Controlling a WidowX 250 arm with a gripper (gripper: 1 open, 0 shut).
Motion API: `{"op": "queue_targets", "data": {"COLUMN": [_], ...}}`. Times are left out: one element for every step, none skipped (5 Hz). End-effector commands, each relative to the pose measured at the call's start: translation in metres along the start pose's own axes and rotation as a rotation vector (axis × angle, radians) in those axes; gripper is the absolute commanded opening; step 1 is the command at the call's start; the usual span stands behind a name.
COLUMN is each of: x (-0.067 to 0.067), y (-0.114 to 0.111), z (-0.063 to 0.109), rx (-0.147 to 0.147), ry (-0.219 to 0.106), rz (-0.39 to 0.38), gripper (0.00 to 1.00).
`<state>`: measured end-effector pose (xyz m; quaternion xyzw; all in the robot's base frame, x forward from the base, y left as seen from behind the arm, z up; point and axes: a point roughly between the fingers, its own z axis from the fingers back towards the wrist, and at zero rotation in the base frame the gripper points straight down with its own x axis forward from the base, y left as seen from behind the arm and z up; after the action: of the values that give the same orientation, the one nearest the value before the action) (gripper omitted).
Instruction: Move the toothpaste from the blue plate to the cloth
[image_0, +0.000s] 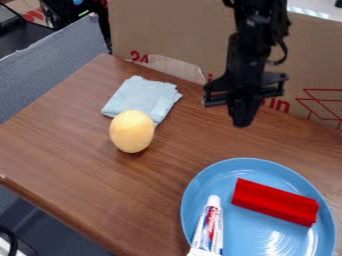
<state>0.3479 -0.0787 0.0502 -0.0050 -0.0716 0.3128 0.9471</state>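
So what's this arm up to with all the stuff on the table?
Nothing is being handled yet. The gripper hangs shut and empty above the table, pointing down. The toothpaste lies on the blue plate next to a red block. The cloth, where it should go, sits apart beside a yellow ball.
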Motion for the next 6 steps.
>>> {"op": "queue_targets", "data": {"x": [-0.005, -0.005, -0.002, -0.006, -0.017, -0.01], "y": [-0.008, -0.006, -0.003, 0.001, 0.005, 0.016], "z": [0.004, 0.01, 0.016, 0.025, 0.025, 0.025], "rx": [-0.024, -0.037, -0.041, -0.049, -0.049, -0.068], "ry": [-0.013, -0.015, -0.012, -0.004, -0.001, -0.004], "rz": [-0.025, -0.022, -0.031, -0.039, -0.048, -0.03], "gripper": [0.0, 0.0, 0.0, 0.0, 0.0, 0.0]}}
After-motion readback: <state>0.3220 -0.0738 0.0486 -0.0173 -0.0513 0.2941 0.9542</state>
